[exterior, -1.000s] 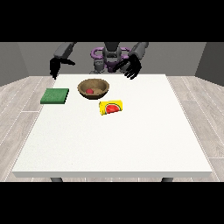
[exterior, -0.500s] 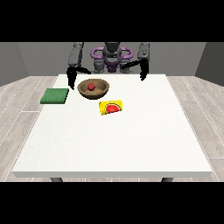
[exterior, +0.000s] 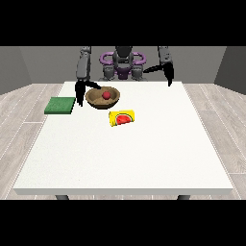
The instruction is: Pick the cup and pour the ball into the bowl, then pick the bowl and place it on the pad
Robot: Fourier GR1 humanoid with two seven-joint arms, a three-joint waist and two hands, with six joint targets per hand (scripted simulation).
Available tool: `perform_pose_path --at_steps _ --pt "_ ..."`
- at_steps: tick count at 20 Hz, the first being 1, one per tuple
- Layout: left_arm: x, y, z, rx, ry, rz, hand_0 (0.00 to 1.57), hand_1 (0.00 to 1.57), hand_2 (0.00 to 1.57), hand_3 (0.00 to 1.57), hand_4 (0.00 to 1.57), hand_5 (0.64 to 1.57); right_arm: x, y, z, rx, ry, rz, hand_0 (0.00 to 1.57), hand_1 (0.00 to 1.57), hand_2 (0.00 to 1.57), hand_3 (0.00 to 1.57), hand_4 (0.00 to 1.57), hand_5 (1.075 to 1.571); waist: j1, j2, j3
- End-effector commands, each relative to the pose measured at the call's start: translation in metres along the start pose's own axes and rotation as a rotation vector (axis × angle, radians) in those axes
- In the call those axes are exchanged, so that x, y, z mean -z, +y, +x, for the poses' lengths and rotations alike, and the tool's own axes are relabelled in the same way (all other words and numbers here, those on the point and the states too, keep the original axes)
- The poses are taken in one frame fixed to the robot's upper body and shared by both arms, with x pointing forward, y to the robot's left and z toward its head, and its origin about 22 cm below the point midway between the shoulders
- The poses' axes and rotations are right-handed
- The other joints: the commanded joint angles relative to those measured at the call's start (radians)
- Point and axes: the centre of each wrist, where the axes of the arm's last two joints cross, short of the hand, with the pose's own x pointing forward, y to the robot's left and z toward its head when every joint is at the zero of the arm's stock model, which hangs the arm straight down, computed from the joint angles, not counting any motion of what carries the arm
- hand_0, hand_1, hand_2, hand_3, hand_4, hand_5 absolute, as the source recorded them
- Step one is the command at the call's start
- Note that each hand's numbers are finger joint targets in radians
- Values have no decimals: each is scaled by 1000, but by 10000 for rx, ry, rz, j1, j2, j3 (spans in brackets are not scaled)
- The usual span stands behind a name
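Bowl beside the hand, ball inside

One wooden bowl [exterior: 102, 97] is sitting just beside the hand at the view's left [exterior: 80, 92], whose fingers are hanging spread. One red ball [exterior: 105, 95] is lying inside it. One yellow cup [exterior: 122, 118] is lying toppled nearby; one green pad [exterior: 60, 105] is lying at that hand's other side. The hand at the view's right [exterior: 167, 75] is hovering, fingers relaxed.

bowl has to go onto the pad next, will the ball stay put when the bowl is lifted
Probably, if kept level: the red ball sits low inside the wooden bowl, well under its rim. Being round, it would likely roll about if tilted. The bowl looks rigid but narrows towards its base, so could tip.
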Motion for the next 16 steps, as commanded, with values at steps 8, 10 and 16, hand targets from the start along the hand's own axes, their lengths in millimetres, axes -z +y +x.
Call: perform_pose_path --at_steps 8,10,16 --pt "3 22 5 -91 -236 -11 0 0 0 0 0 1566 18 44 -11 168 340 34 0 0 0 0 139 1565 13 232 0" --pt "-2 17 15 -138 -133 -154 0 0 0 0 0 1566 -21 -3 -46 756 2446 -1467 0 0 0 0 464 1547 308 41 8" --pt "7 9 27 -273 -1071 -831 0 0 0 0 568 1549 -36 -36 -48 -4567 2205 -2603 1571 1571 1571 1570 920 1536 1160 943 -49"
